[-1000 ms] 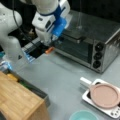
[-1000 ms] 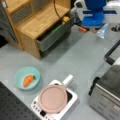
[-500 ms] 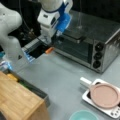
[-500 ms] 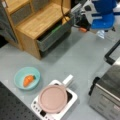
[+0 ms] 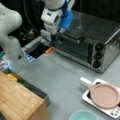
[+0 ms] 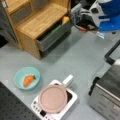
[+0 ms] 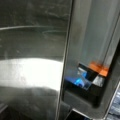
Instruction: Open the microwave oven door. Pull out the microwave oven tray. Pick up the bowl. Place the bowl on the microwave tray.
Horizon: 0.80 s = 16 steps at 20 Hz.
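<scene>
The gripper (image 5: 53,40) hangs at the oven door's (image 5: 72,48) upper left corner; whether its fingers are apart or together, I cannot tell; it could slip off the handle.

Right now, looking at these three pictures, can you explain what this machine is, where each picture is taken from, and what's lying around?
It is a white robot arm ending in a gripper, a two-fingered clamp. Two pictures come from cameras off the arm; the third comes from a camera on its wrist and shows shiny metal close up. In a front view the gripper sits at the top edge of the oven, by its door, which looks closed. No tray shows. On the grey table stand a wooden cabinet, a white base with a pink plate, and the bowl holding something orange. I cannot see it holding anything.
</scene>
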Motion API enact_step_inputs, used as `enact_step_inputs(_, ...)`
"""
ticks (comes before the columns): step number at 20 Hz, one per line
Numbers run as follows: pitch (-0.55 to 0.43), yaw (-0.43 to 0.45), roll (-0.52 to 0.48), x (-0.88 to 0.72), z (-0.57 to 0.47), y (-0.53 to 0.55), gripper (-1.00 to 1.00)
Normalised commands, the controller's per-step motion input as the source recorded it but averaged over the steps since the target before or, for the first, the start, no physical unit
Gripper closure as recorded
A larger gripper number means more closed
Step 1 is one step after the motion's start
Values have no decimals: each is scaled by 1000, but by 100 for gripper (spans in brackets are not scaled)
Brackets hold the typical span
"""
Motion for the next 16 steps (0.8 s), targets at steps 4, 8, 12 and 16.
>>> enact_step_inputs(4, -135, -263, 87, -261, -136, 265, -100)
enact_step_inputs(8, -152, -286, 80, -280, -152, 277, -100)
enact_step_inputs(12, -160, -295, 67, -306, -140, 274, -100)
enact_step_inputs(16, -167, -306, 76, -310, -116, 262, -100)
